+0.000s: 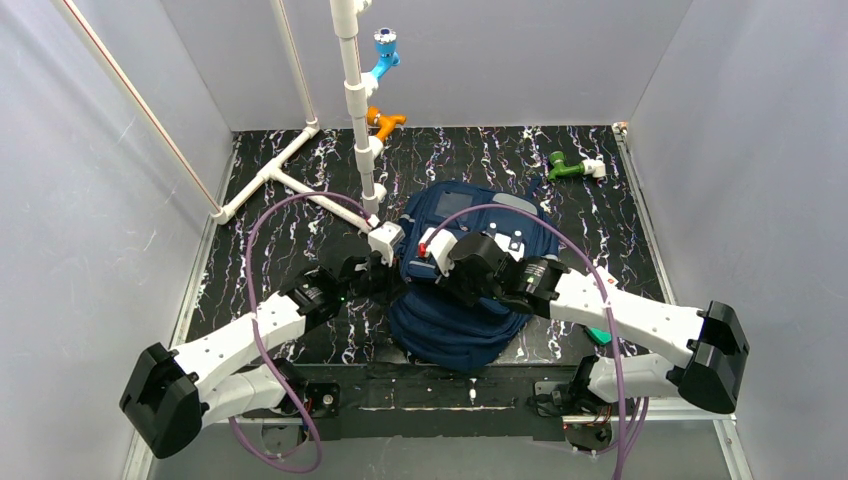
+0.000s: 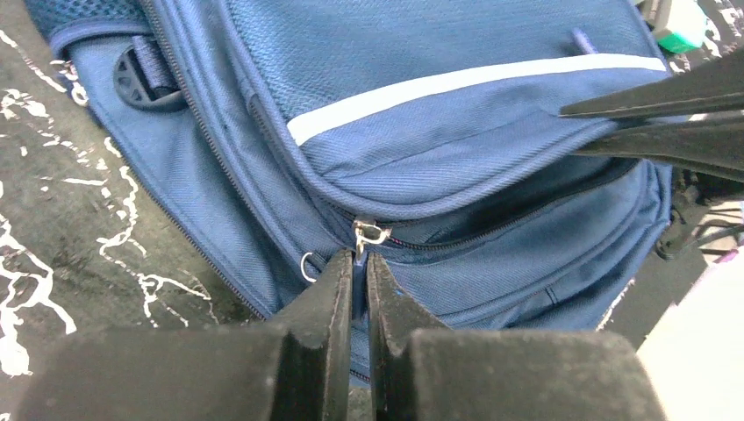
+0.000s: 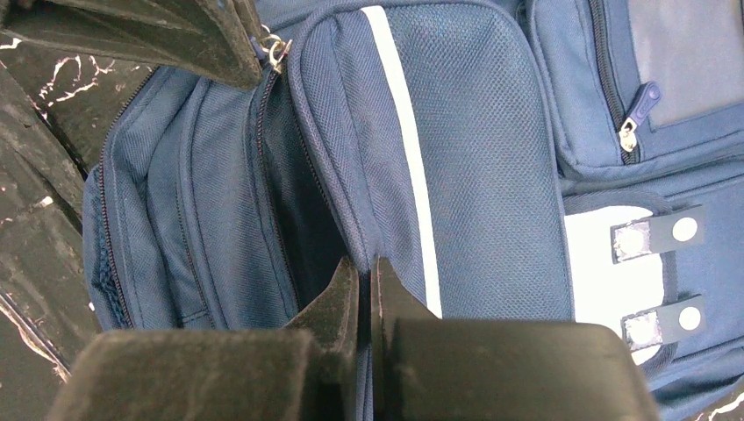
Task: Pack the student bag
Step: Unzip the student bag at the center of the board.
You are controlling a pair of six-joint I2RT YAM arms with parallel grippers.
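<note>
Left tool [image 2: 358, 267] is clamped on the zip pull [image 2: 369, 233] right at its tips, apparently ready to run the zip. Right tool [image 3: 366, 279] pinches the pocket flap [image 3: 456, 132] edge just ahead, likely to hold the fabric taut. The student bag [image 1: 455, 335] lies under both tools on the bench [image 1: 280, 200].

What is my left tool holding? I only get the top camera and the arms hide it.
Observer: The left tool is shut on the blue zip tab of the student bag.
Operator: What about the right one?
Observer: The right tool pinches the edge of the striped front pocket.
Operator: Is the bag open yet?
Observer: Partly. The right wrist view shows a dark gap beside that pocket, with the zip parted there.
</note>
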